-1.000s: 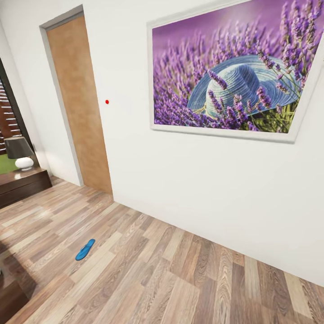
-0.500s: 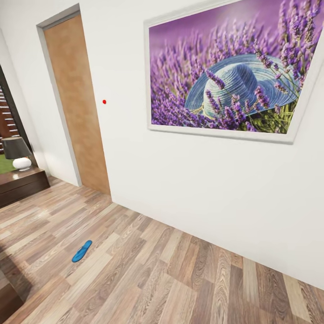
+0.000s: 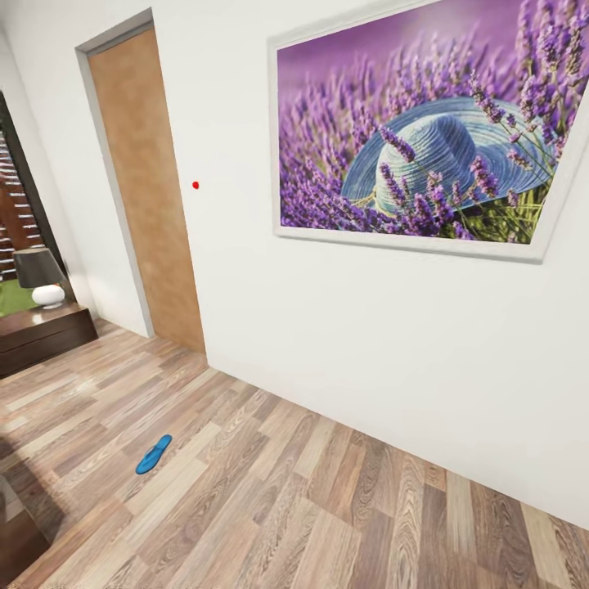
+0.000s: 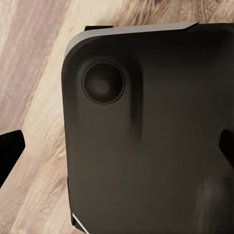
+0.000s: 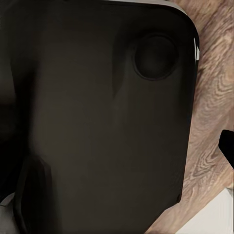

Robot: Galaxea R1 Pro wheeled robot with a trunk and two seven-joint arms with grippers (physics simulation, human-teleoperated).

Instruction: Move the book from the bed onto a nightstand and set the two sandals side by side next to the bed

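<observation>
One bright blue sandal (image 3: pixel 154 454) lies flat on the wood-plank floor at the lower left of the head view, well away from the wall. A low dark brown nightstand (image 3: pixel 45 334) stands at the far left, by the window. The book is out of view. In the left wrist view my left gripper (image 4: pixel 117 146) is open, with a black fingertip (image 4: pixel 9 152) at each side edge and nothing held. My right gripper (image 5: pixel 117 146) looks open too, with one fingertip (image 5: pixel 227 144) showing at the picture's edge. Both point at a dark panel of my own body.
A white wall with a large lavender-and-hat painting (image 3: pixel 425 131) runs across the right. A closed wooden door (image 3: pixel 147 188) stands left of it. A lamp (image 3: pixel 41 278) sits on the nightstand. A dark brown wooden corner (image 3: pixel 15 540) juts in at the bottom left.
The whole head view swung a little right, then back left, so the camera moved. The sandal, door and painting keep their places in the room.
</observation>
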